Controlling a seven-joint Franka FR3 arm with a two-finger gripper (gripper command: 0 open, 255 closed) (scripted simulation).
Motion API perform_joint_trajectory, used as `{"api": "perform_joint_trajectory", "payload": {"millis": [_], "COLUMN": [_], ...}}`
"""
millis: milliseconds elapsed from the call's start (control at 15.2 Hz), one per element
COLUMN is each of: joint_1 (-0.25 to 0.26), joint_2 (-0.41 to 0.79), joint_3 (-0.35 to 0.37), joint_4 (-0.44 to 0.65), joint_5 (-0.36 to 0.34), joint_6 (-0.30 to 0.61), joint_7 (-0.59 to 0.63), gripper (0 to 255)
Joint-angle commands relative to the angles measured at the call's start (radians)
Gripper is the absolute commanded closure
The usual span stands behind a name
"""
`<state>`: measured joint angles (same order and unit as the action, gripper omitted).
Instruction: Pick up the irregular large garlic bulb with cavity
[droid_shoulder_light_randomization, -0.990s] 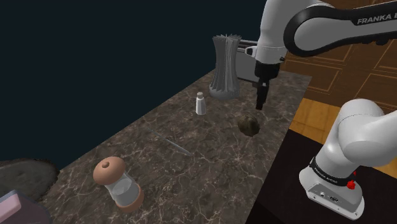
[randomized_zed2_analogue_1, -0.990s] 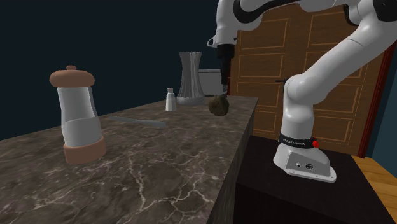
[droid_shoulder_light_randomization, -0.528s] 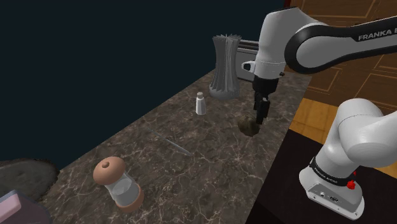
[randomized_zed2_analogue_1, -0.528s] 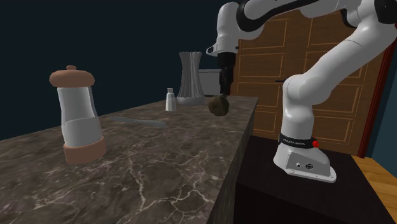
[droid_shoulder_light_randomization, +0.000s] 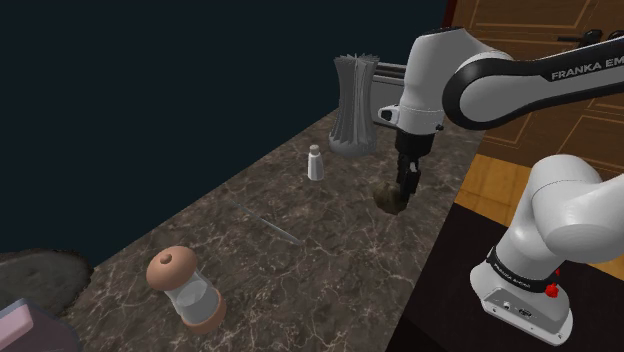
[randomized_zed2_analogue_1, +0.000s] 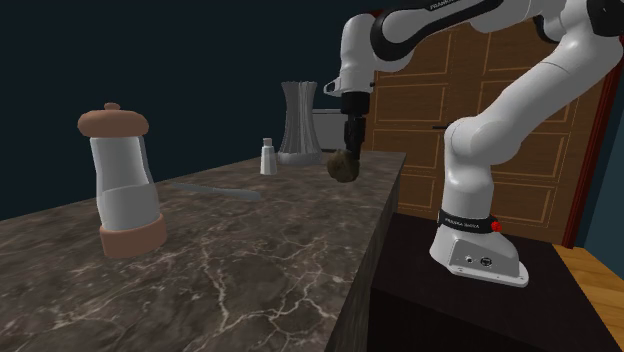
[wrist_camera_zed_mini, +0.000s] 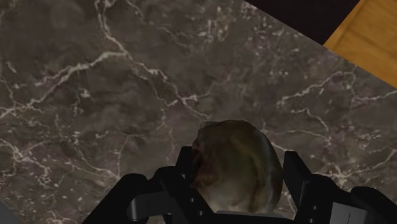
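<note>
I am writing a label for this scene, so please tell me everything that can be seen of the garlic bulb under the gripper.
The garlic bulb is a lumpy, roundish thing, drawn dull olive-brown with paler patches and a dark hollow on one side. It looks whole and sits on the dark marbled counter, near one edge. The black jaws stand apart, one on each side of it, seemingly not yet pressing it. Nothing else touches it.
</note>
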<state>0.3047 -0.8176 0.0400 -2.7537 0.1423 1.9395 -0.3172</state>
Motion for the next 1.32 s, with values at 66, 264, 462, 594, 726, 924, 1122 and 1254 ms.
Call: {"api": "perform_joint_trajectory", "payload": {"millis": [66, 264, 462, 594, 726, 924, 1122, 1254], "joint_1": [0.000, 0.000, -0.001, -0.002, -0.003, -0.003, -0.004, -0.004], "joint_2": [0.002, 0.003, -0.001, -0.006, -0.011, -0.015, -0.016, -0.016], "joint_3": [0.000, 0.000, -0.001, -0.002, -0.003, -0.005, -0.007, -0.008], "joint_4": [-0.003, 0.000, 0.008, 0.032, 0.057, 0.095, 0.134, 0.161], "joint_5": [0.000, 0.000, -0.002, -0.004, -0.006, -0.009, -0.012, -0.013], "joint_6": [0.001, 0.000, -0.013, -0.042, -0.071, -0.113, -0.153, -0.180], "joint_7": [0.000, 0.000, 0.000, 0.003, 0.006, 0.010, 0.014, 0.016], "gripper": [255, 255, 255, 255, 255, 255, 255, 255]}}
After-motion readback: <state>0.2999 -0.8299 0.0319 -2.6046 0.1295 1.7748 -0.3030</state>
